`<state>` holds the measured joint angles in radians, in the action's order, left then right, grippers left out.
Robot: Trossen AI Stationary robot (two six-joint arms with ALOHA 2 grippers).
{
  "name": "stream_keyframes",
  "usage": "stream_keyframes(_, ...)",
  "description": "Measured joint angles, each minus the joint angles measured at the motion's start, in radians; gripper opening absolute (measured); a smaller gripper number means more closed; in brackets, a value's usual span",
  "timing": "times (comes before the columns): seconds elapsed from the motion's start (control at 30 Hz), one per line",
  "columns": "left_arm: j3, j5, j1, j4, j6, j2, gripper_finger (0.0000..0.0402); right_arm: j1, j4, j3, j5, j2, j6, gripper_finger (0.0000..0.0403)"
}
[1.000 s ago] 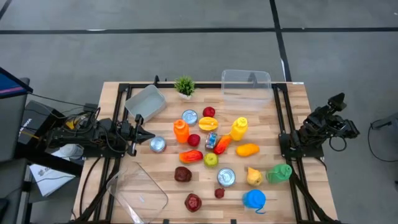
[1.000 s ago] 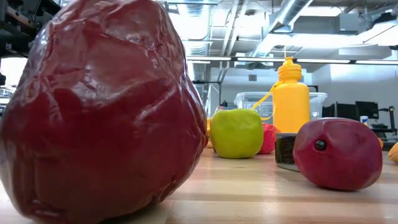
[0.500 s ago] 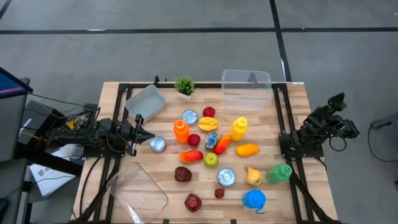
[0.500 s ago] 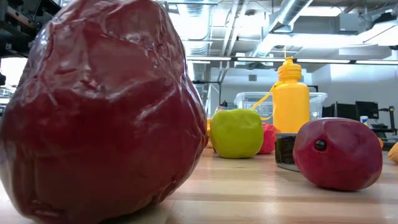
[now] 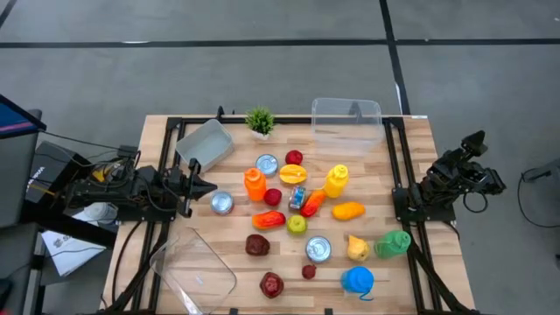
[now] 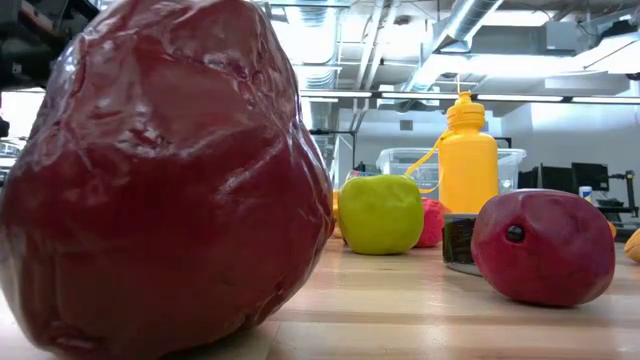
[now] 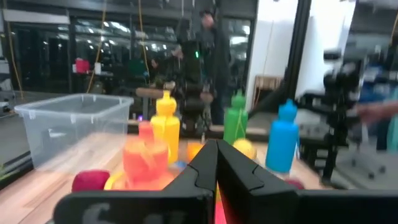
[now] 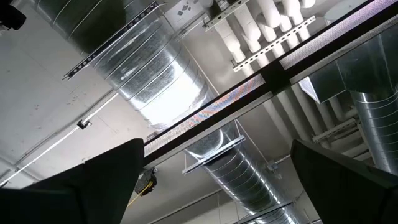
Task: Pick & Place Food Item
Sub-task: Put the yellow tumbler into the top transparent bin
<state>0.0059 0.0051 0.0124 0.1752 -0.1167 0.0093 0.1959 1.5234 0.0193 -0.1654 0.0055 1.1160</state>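
Toy food items lie spread over the middle of the wooden table (image 5: 411,140): an orange bottle (image 5: 255,184), a yellow bottle (image 5: 337,180), a green apple (image 5: 297,224), a pear (image 5: 357,248) and dark red pieces (image 5: 257,245). One dark red piece (image 6: 160,180) fills the left half of the low view. My left gripper (image 5: 208,185) (image 7: 217,149) is shut and holds nothing. It points level across the table from the left edge, toward a can (image 5: 222,203). My right gripper (image 5: 462,166) (image 8: 214,177) is folded back at the right edge. It points up at the ceiling, open and holding nothing.
A clear bin (image 5: 346,118) stands at the far edge, a grey bin (image 5: 205,144) at the far left, and a clear tub (image 5: 192,267) at the near left corner. A small plant (image 5: 259,121), a green bottle (image 5: 394,243), a blue bottle (image 5: 357,280) and cans (image 5: 318,248) share the table.
My left gripper has tipped up and rolled a little while staying in place, still shut. Nothing on the table has moved.
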Motion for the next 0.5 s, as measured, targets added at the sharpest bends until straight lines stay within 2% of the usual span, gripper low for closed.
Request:
stream_keyframes(0.2,0.0,-0.043,0.0,0.178,-0.166,0.0,0.0,0.0,0.0,0.0,0.0,0.0,0.0,0.0399)
stream_keyframes(0.37,0.0,-0.043,0.0,0.439,-0.256,0.0,0.0,0.0,0.0,0.0,0.0,0.0,0.0,0.0399)
stream_keyframes(0.5,0.0,-0.043,0.0,0.646,-0.262,0.0,0.0,0.0,0.0,0.0,0.0,0.0,0.0,0.0399)
